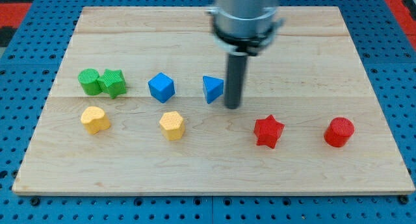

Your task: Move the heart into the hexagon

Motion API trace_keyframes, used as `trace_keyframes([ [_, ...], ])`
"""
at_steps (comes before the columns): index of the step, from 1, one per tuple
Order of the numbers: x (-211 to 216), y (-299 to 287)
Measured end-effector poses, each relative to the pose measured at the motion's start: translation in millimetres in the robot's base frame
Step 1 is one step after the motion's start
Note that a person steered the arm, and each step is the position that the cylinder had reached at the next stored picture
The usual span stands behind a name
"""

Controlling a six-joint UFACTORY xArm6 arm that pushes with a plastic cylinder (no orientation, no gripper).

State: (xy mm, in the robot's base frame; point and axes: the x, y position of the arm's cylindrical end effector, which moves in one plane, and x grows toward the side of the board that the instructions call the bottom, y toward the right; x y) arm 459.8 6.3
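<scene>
Dark and straight, my tip sits near the middle of the frame, just right of the blue triangle, so close they may touch. It has no jaws. It is only a rod, holding nothing, so it can only push.

Going outward, the blue cube is a bit farther left. The red star is down and to the right of my tip. The red cylinder is farther right, near the edge of the wooden board.

The yellow hexagon is down and left of my tip, below the gap between the two blue blocks. The yellow heart is far at the frame's left, on the same row, well apart from the hexagon. Just above the heart are the green cylinder and the green star, which touch each other.

I think the heart is small, hard and light. It should slide easily on the smooth wood and will not break. It may spin if pushed off-centre. I cannot grab it. I would set my tip against the middle of its left side and push right, toward the hexagon. My tip is far from that spot now.
</scene>
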Motion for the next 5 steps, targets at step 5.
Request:
trace_keyframes([
  [5,5,-219],
])
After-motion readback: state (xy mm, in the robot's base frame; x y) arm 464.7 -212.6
